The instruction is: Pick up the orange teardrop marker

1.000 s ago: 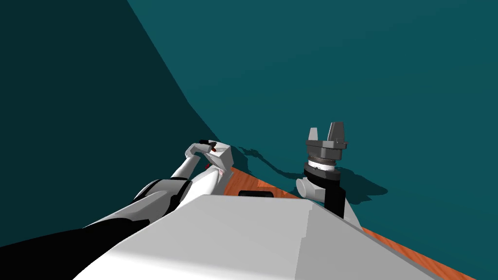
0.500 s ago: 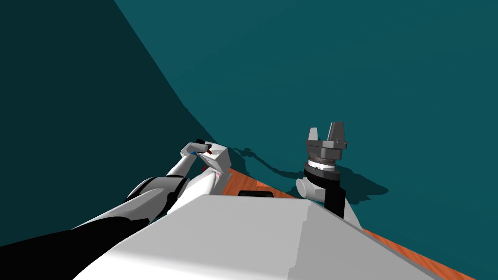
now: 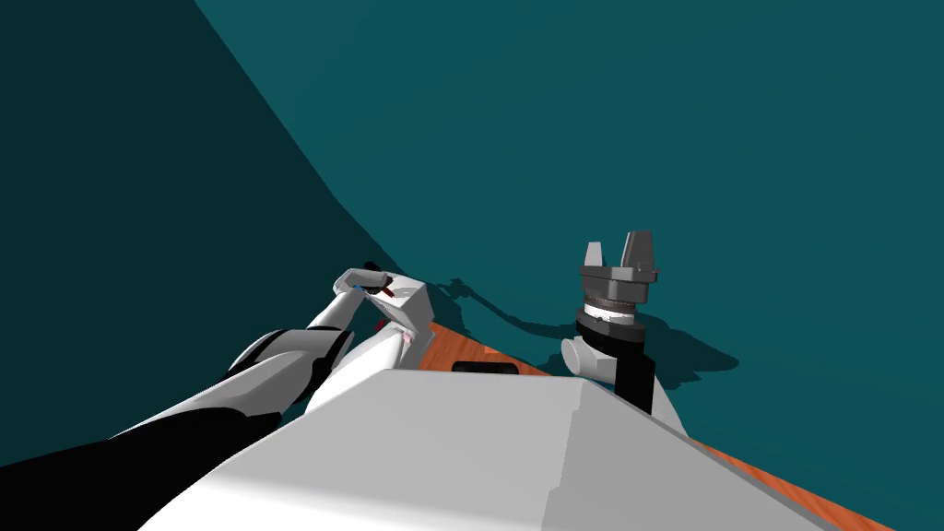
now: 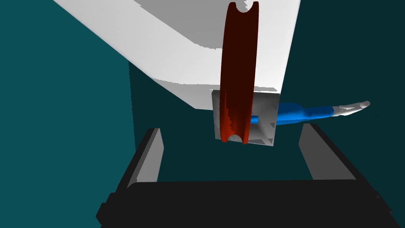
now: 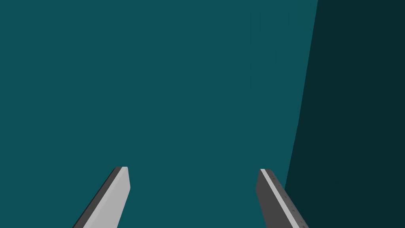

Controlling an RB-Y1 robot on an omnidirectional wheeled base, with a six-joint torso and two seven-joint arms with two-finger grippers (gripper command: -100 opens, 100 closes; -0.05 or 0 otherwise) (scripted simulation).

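The left gripper [image 4: 230,130] holds its jaws spread, pinching nothing. The dark orange-red, grooved, elongated marker [image 4: 237,71] stands at its twelve o'clock, against a grey square block [image 4: 263,118]. Closing and lifting are left to do. The right gripper [image 3: 619,253], at the left's three o'clock, is spread and idle.

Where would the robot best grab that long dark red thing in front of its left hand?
Probably across its narrow width, near the end closest to the left gripper. The dark red marker presents a slim strip, far narrower than the open fingers' gap, so a straight-ahead approach should straddle it. The blue rod juts sideways beside it and might get brushed.
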